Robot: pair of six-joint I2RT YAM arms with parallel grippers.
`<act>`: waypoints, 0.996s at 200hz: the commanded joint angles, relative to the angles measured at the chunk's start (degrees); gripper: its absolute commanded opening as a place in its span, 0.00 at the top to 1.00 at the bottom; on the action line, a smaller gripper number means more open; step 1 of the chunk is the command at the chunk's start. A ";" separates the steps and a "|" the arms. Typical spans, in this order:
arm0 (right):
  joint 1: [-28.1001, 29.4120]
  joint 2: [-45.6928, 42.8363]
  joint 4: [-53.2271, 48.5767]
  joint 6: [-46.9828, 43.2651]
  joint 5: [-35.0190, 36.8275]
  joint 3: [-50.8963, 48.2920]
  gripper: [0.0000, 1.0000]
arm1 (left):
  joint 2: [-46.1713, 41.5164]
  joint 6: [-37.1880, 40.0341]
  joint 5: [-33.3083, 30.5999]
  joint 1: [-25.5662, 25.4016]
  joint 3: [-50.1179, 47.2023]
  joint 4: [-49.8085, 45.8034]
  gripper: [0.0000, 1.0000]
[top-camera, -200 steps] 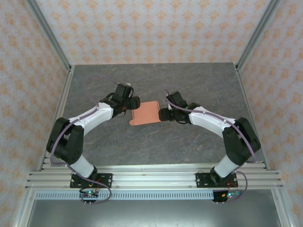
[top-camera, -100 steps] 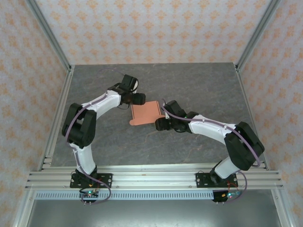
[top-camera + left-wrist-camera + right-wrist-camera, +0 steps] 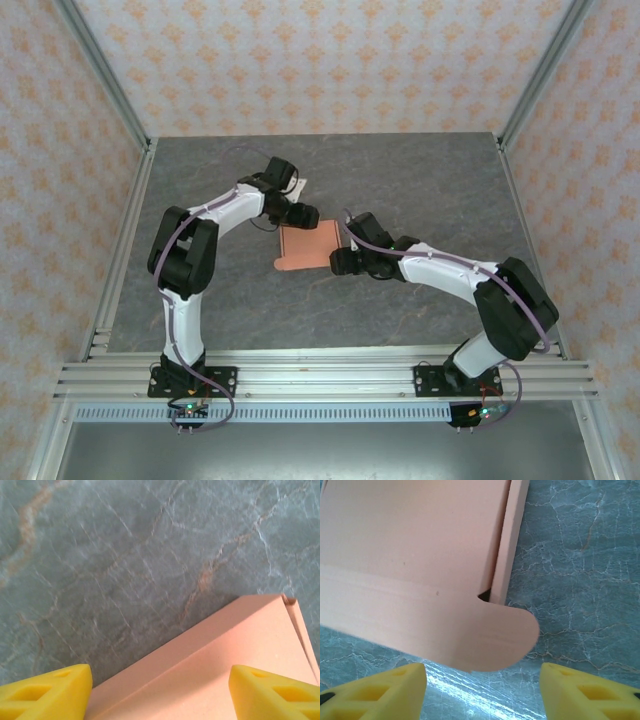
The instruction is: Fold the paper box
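Left gripper (image 3: 305, 212), jaws apart, has swung from the left side of the paper box (image 3: 308, 245) to its upper-left corner. Right gripper (image 3: 338, 262), also apart, dropped to the lower-right corner. Box lies flat mid-table (image 3: 430, 180), held by neither. Rounded tab (image 3: 505, 640) untucked, so probably regripping for the tuck.

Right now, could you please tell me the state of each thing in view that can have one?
paper box, lying flat on the table, partly folded, not gripped.
rounded tab, sticking out past the box's edge, not tucked in.
left gripper, jaws open, over a corner of the box.
right gripper, jaws open, just short of the rounded tab.
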 commanded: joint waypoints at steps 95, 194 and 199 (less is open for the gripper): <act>-0.89 -3.05 12.82 14.71 -14.51 -7.47 0.41 | -9.20 -5.45 6.07 0.72 -11.36 4.49 0.27; -10.13 4.55 29.35 24.46 -25.19 -10.04 0.60 | -11.13 -7.79 7.32 0.66 -18.57 9.45 0.27; -10.29 4.87 29.80 24.75 -25.27 -9.94 0.62 | -10.73 -7.77 7.33 0.84 -18.14 9.31 0.27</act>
